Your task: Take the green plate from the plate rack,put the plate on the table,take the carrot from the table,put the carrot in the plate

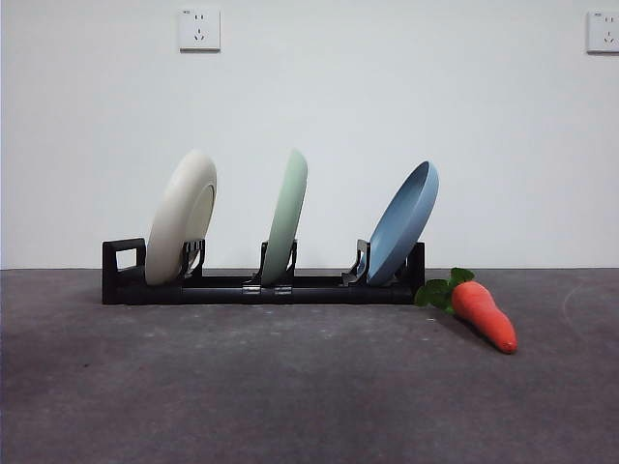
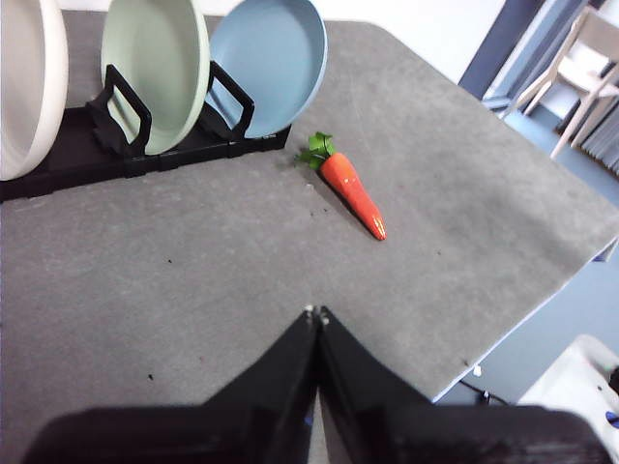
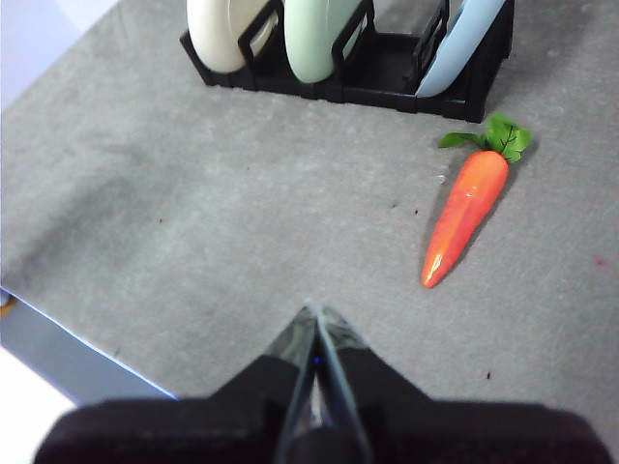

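The green plate (image 1: 286, 216) stands on edge in the middle slot of the black plate rack (image 1: 261, 288), between a cream-white plate (image 1: 182, 216) and a blue plate (image 1: 402, 223). It also shows in the left wrist view (image 2: 155, 68) and the right wrist view (image 3: 319, 39). The carrot (image 1: 484, 315) lies on the table (image 1: 290, 387) just right of the rack, leaves toward the rack; it shows in both wrist views (image 2: 354, 192) (image 3: 466, 215). My left gripper (image 2: 315, 313) is shut and empty above the table, well short of the rack. My right gripper (image 3: 313, 309) is shut and empty, likewise back from the carrot.
The table's edge (image 2: 542, 309) runs well beyond the carrot in the left wrist view, with chairs (image 2: 580, 68) past it. Another table edge (image 3: 87, 338) shows in the right wrist view. Two wall sockets (image 1: 199, 29) sit on the white wall behind.
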Motion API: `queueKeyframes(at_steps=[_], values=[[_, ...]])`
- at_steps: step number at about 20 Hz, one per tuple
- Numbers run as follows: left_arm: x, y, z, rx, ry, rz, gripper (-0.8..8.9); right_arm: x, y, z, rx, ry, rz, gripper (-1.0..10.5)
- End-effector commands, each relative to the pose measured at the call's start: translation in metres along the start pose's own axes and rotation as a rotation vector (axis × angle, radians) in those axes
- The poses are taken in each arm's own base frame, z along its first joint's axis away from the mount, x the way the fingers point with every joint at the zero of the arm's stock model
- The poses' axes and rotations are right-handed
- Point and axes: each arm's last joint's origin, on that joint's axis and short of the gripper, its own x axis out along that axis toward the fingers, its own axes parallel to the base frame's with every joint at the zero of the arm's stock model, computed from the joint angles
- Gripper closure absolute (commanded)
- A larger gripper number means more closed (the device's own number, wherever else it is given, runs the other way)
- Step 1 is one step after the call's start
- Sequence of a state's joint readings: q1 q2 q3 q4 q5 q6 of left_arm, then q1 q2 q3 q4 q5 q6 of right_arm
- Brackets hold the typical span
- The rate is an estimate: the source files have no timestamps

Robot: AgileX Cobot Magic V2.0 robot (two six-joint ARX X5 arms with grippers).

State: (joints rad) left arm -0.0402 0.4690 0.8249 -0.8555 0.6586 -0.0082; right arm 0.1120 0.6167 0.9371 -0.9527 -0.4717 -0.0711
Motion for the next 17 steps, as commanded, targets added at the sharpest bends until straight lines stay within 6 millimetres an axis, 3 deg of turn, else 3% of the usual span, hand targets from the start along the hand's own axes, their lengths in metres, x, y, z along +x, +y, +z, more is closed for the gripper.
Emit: queueKeyframes(at_steps=[1,2,3,4,5,6,12,17], values=[[-0.002,-0.002,0.003,0.045,-0.011,0.001,8.0,-0.001,0.001,0.001,-0.038,-0.005,-0.001,9.4],[-0.003,-0.002,0.003,0.044,-0.013,0.006,6.88,-0.001,0.001,0.001,-0.038,-0.004,-0.004,8.7],[-0.002,-0.002,0.003,0.042,-0.012,0.007,4.97,-0.001,0.001,0.001,-0.038,-0.005,-0.005,7.4],[-0.002,-0.001,0.003,0.042,-0.012,0.014,2.44,-0.001,0.0,0.001,-0.037,-0.004,-0.005,5.3],[-0.002,-0.001,0.003,0.042,-0.012,0.028,1.48,-0.001,0.0,0.001,-0.035,-0.004,-0.005,3.6],[-0.002,-0.001,0.003,0.042,-0.011,0.032,1.49,-0.001,0.0,0.001,-0.032,-0.004,-0.005,2.9],[0.002,0.002,0.01,0.026,-0.044,0.031,1.49,0.001,-0.001,0.002,-0.022,0.006,-0.004,2.9],[0.031,0.015,0.04,-0.007,-0.11,-0.064,1.5,0.004,-0.002,0.003,-0.016,0.018,-0.003,2.9]])
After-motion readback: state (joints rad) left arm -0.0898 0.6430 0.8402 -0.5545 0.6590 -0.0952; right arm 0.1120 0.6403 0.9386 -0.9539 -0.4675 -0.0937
